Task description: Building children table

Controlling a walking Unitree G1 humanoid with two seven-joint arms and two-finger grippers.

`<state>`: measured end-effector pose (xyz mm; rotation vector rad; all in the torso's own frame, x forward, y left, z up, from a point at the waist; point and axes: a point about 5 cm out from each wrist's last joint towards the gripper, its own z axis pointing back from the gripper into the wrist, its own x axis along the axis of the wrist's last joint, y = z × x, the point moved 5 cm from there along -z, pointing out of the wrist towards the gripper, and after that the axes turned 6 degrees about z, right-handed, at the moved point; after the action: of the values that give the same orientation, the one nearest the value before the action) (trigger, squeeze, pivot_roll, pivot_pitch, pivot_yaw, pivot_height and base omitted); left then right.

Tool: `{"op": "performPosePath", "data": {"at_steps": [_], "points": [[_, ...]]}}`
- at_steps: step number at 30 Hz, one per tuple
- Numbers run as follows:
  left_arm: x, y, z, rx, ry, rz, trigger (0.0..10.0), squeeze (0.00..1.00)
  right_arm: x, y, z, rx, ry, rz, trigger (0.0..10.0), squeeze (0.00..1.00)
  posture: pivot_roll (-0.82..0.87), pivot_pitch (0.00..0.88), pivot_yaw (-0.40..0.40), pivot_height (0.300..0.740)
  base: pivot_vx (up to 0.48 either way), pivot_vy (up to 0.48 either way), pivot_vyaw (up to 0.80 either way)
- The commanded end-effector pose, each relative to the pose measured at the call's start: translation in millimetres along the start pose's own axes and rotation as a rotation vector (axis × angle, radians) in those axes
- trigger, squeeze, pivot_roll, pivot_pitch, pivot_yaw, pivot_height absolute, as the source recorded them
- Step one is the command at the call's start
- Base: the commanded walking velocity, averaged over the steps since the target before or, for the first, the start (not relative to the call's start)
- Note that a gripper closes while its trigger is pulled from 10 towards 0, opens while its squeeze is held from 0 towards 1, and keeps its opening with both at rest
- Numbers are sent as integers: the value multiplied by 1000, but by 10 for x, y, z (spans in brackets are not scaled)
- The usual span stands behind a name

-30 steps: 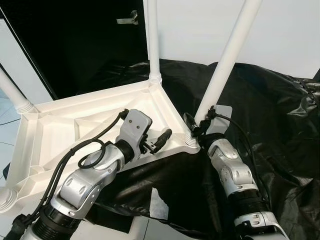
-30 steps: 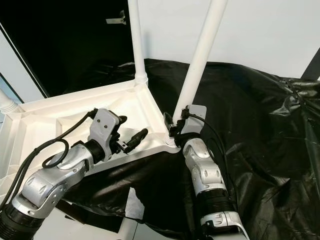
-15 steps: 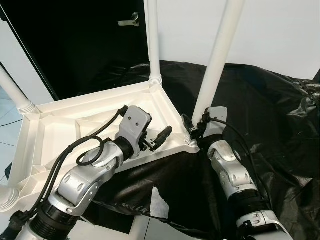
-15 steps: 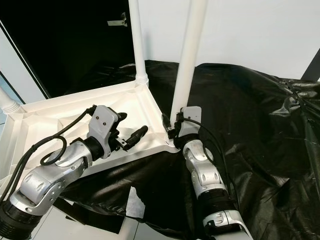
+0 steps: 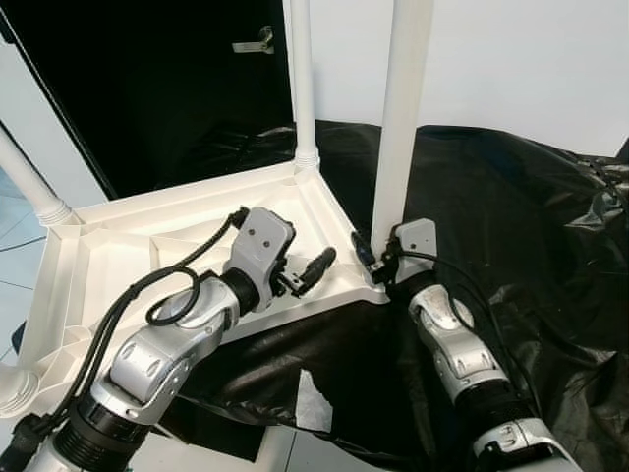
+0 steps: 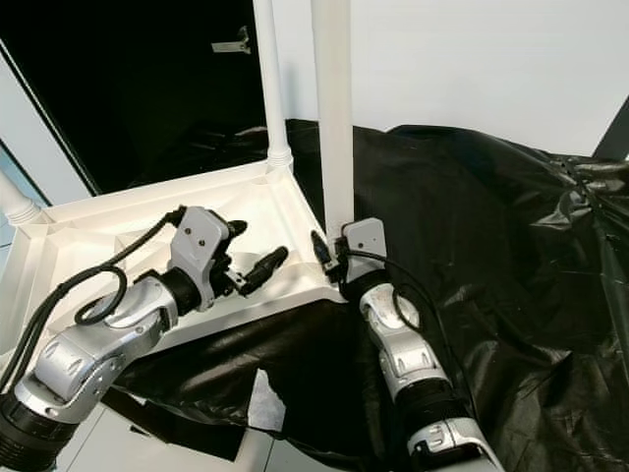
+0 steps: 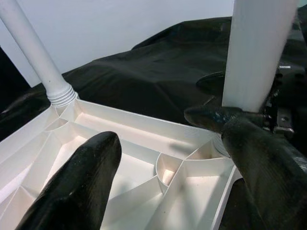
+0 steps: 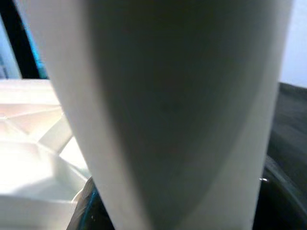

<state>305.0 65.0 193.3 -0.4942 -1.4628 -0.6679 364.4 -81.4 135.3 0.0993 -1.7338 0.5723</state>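
Now table leg (image 5: pixel 401 118) upright in corner socket of upturned tabletop (image 5: pixel 108 251), tilted before; seating nearly done. Right gripper (image 5: pixel 374 258) clenched on leg base. Left gripper (image 5: pixel 313 271) released, beside socket.

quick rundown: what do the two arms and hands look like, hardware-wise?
Both arms are silver, segmented metal with black ribbed joint collars. Black cables loop loosely outside the left arm and run along the right arm. A grey wrist block sits behind each hand; the left hand has two long black fingers.
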Motion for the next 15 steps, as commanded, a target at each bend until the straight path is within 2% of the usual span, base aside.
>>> {"op": "performPosePath", "data": {"at_steps": [1,9,15], "points": [[-17,-293,42,-297,33,-18,10000,0,-314,117,142,60,112,4,10000,0,44,0,44,740,0,0,0],[-10,-293,51,-303,34,-21,10000,0,-357,198,227,118,82,19,10000,0,43,0,54,740,0,0,0],[-7,-290,56,-306,35,-22,10000,0,-379,219,249,157,77,72,10000,0,42,0,59,740,0,0,0]]}}
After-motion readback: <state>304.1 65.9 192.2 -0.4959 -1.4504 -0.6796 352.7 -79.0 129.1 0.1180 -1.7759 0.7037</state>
